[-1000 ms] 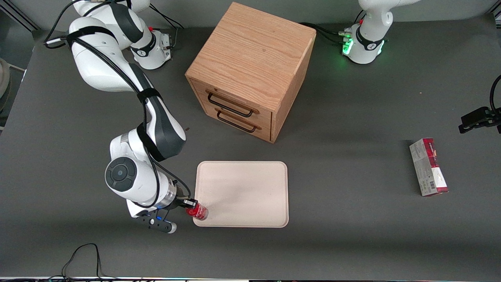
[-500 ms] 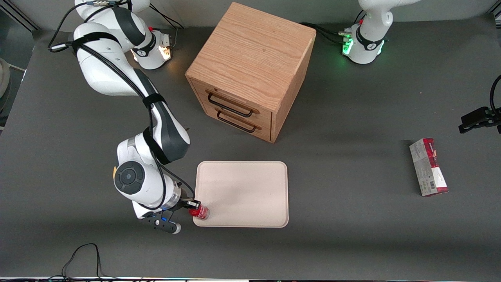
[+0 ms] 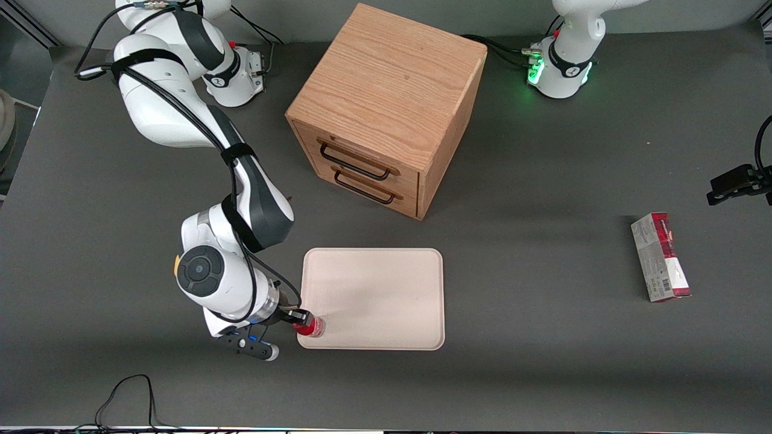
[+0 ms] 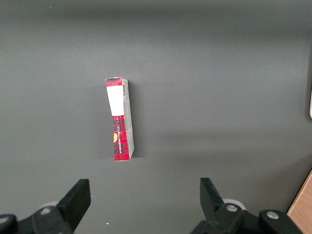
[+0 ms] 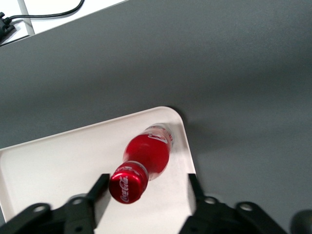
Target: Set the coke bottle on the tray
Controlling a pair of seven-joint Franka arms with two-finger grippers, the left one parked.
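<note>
The coke bottle [image 3: 311, 327], with red cap and red label, stands on the cream tray [image 3: 374, 289], at the tray's corner nearest the front camera toward the working arm's end. My right gripper [image 3: 300, 317] is over that corner. In the right wrist view the gripper [image 5: 146, 181] is open, with its black fingers [image 5: 99, 184] on either side of the bottle's cap [image 5: 127, 184]. The cap sits close to one finger and clear of the other. The bottle's body [image 5: 148, 153] rests on the tray [image 5: 58, 161] just inside its rounded rim.
A wooden drawer cabinet [image 3: 386, 108] with two black handles stands farther from the front camera than the tray. A red-and-grey carton [image 3: 660, 257] lies toward the parked arm's end of the table; it also shows in the left wrist view [image 4: 120, 119]. A black cable [image 3: 129, 392] lies near the table's front edge.
The right arm's wrist has shifted slightly toward the tray, and the bottle has moved with it a little farther onto the tray's corner. Nothing else moved.
</note>
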